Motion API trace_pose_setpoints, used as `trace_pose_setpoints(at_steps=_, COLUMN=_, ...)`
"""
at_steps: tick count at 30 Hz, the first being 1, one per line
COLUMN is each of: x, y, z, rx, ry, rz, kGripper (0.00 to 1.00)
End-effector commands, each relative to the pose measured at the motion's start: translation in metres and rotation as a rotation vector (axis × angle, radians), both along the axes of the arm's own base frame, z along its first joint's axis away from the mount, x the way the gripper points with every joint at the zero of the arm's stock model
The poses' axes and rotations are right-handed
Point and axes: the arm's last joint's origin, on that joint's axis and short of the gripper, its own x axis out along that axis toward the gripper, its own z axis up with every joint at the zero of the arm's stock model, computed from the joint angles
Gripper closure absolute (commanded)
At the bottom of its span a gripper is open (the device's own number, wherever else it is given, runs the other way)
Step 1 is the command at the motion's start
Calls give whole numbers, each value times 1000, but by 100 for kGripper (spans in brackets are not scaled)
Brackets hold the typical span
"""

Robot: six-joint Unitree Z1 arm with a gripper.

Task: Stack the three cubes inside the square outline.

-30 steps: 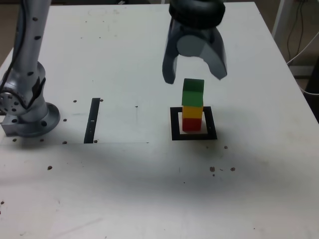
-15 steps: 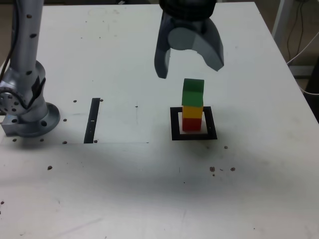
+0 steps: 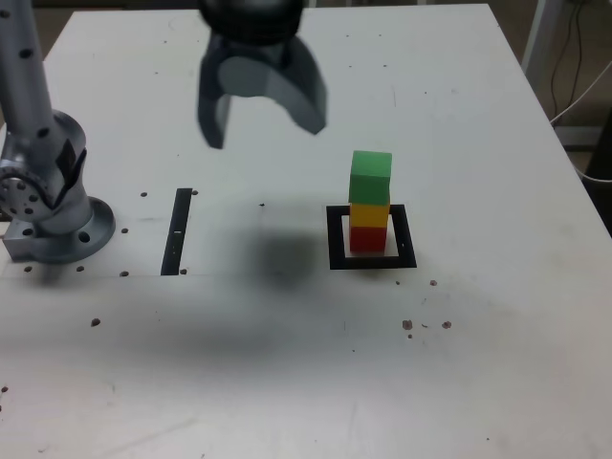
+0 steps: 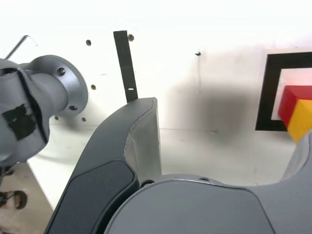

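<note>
Spread wide and holding nothing, the dark grey two-fingered gripper [image 3: 263,134] is hanging above the white table [image 3: 497,382] in the exterior view, toward the far edge and well to the exterior view's left of the cube stack, with its tips pointing down. Its soft shadow is lying on the tabletop below it. Toward the exterior view's right, the small red cube [image 3: 368,237] is sitting inside the flat black square outline [image 3: 335,239] with the white centre. On it the small yellow cube [image 3: 369,214] is resting, and the small green cube [image 3: 371,177] is standing on top of that, so the three are forming one upright column. At the exterior view's left edge, the silver arm base [image 3: 53,215] is standing on the table, and a narrow black strip [image 3: 178,231] is lying between it and the outline.

Seen from the wrist view, one dark finger [image 4: 117,161] of the gripper is filling the near part of the picture, with the grey body behind it. Beyond it, part of the black outline [image 4: 265,92] is showing at the picture's edge, with the red cube [image 4: 292,100] and the yellow cube [image 4: 303,119] only partly in frame. The black strip [image 4: 125,66] and the silver base [image 4: 48,97] are showing too.
</note>
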Motion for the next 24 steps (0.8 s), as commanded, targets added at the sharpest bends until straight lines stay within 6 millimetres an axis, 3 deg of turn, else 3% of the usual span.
trace_pose_setpoints(at_steps=1, x=-15, y=2, z=-9, rx=-1, ry=24, rz=10, kGripper=0)
trace_pose_setpoints(at_steps=6, x=-43, y=5, z=-19, rx=-7, ry=36, rz=26, kGripper=0)
trace_pose_setpoints(at_steps=12, x=-71, y=5, z=-45, rx=-30, ry=52, rz=46, kGripper=0)
trace_pose_setpoints(at_steps=18, x=-85, y=5, z=-72, rx=-56, ry=62, rz=55, kGripper=0)
trace_pose_setpoints(at_steps=24, x=-90, y=4, z=-86, rx=-68, ry=61, rz=58, kGripper=0)
